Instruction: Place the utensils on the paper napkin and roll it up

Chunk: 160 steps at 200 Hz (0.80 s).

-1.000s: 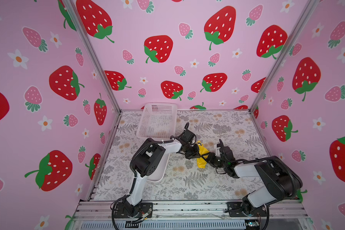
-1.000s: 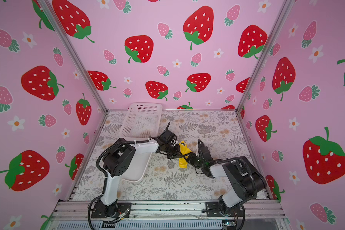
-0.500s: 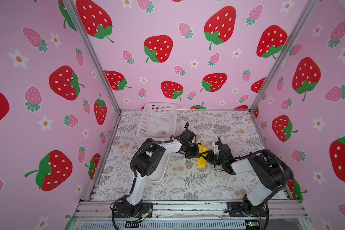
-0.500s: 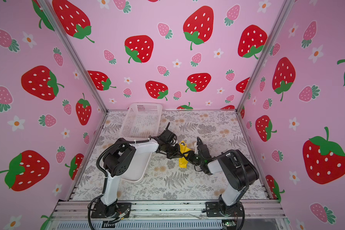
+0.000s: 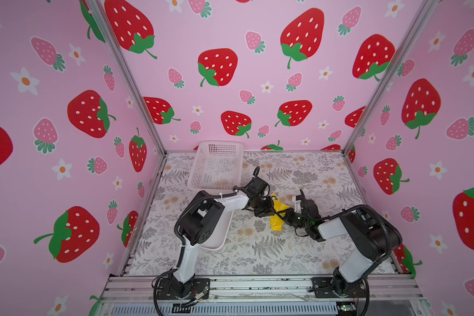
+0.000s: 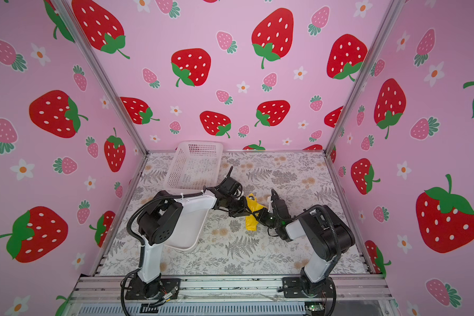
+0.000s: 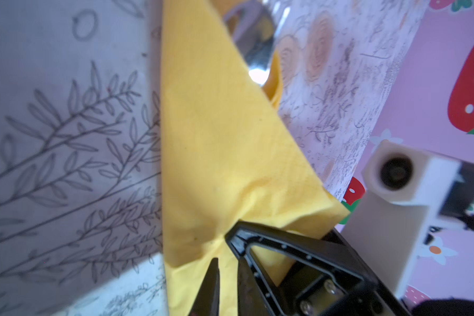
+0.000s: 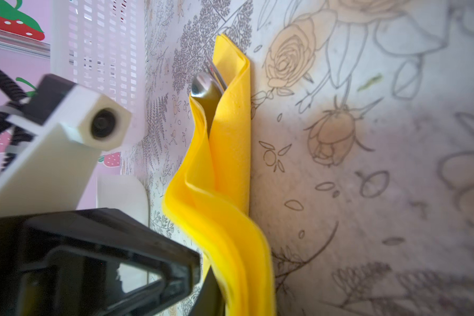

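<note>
The paper napkin (image 5: 276,224) (image 6: 251,225) lies in the middle of the table, bright yellow and folded into a long bundle around the utensils. Shiny metal ends of the utensils (image 8: 204,87) (image 7: 257,41) stick out of the far end of the fold; the rest is hidden inside. My left gripper (image 5: 272,211) (image 7: 220,249) meets the bundle from the left, jaws a narrow slit apart with napkin (image 7: 216,136) creased between them. From the right, my right gripper (image 5: 285,215) (image 8: 203,273) is shut on the near edge of the napkin (image 8: 230,153), which rises toward it.
A white mesh basket (image 5: 216,167) (image 6: 195,164) stands at the back left, close behind the left wrist. A white tray (image 5: 219,235) (image 6: 188,235) lies under the left arm. The floral table runs to pink walls at the back and sides.
My right gripper has slid left up to the napkin and closed on its edge. The left gripper has stayed at the bundle, its jaws easing slightly.
</note>
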{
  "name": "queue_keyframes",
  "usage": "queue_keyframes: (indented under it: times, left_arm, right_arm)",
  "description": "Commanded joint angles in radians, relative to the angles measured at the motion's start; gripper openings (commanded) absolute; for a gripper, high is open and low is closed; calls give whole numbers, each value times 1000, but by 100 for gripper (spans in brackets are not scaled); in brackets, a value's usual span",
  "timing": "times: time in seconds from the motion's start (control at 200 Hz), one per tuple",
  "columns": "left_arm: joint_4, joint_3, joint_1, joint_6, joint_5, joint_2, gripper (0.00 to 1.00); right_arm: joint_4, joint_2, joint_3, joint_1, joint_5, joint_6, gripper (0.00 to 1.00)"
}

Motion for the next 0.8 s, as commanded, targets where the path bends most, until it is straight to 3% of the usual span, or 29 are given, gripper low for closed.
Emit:
queue_keyframes:
  times: [0.0, 0.26, 0.455, 0.795]
  left_arm:
    - [-15, -38, -2, 41, -68, -84, 19]
    - [16, -181, 4, 54, -136, -184, 23]
    - [129, -277, -6, 15, -84, -219, 25]
    - [168, -234, -60, -34, -34, -142, 21]
  right_arm:
    - [-17, -19, -27, -2, -14, -37, 13]
    - [-42, -95, -89, -1, -92, -103, 13]
    - [-39, -160, -190, 0, -116, -104, 13]
    - [-37, -207, -214, 0, -98, -61, 14]
